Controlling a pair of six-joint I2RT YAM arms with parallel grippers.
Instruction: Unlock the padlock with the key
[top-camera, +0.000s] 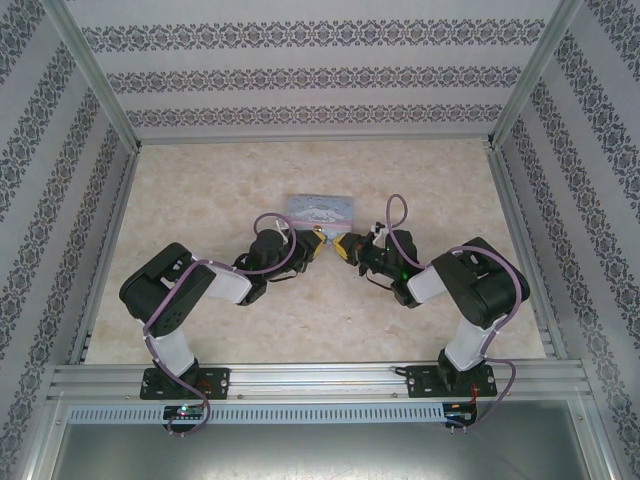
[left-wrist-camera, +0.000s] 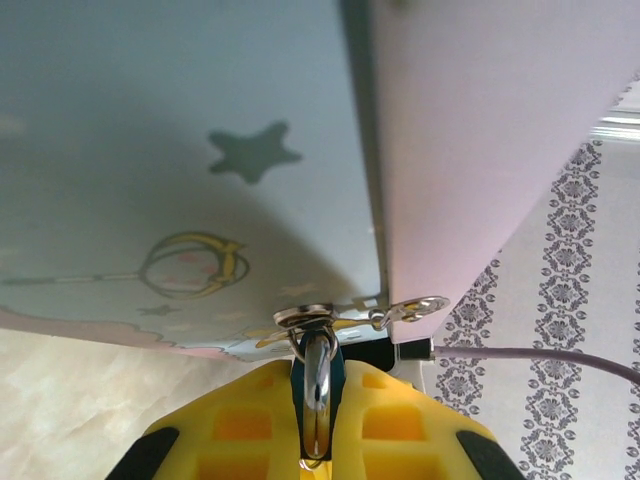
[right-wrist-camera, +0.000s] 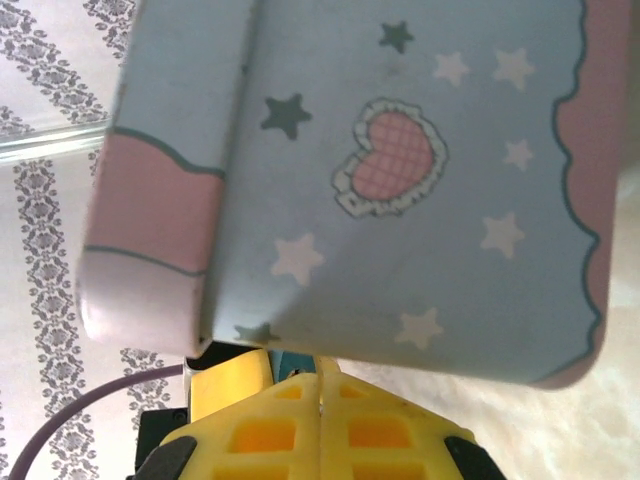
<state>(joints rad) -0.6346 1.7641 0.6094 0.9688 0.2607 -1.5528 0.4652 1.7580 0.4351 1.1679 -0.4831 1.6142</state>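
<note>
My left gripper (left-wrist-camera: 318, 372) is shut on the padlock (left-wrist-camera: 318, 405), a tiny bluish lock with a shiny metal front, pinched between the yellow fingers (left-wrist-camera: 400, 420). Its top hangs from the silver clasp (left-wrist-camera: 305, 316) on the light-blue cartoon-printed tin (left-wrist-camera: 150, 150). A small silver tab with a hole (left-wrist-camera: 415, 309) sticks out beside the clasp; I cannot tell whether it is the key. My right gripper (right-wrist-camera: 320, 368) is shut right under the tin (right-wrist-camera: 400, 200), and no key is visible between its fingers. A sliver of the bluish padlock (right-wrist-camera: 293, 361) lies just ahead of its tips.
From above, the tin (top-camera: 320, 207) sits mid-table with the left gripper (top-camera: 316, 243) and right gripper (top-camera: 345, 247) almost touching in front of it. The left gripper's yellow finger (right-wrist-camera: 228, 385) sits beside the right fingertips. Patterned walls enclose the marble tabletop (top-camera: 200, 180).
</note>
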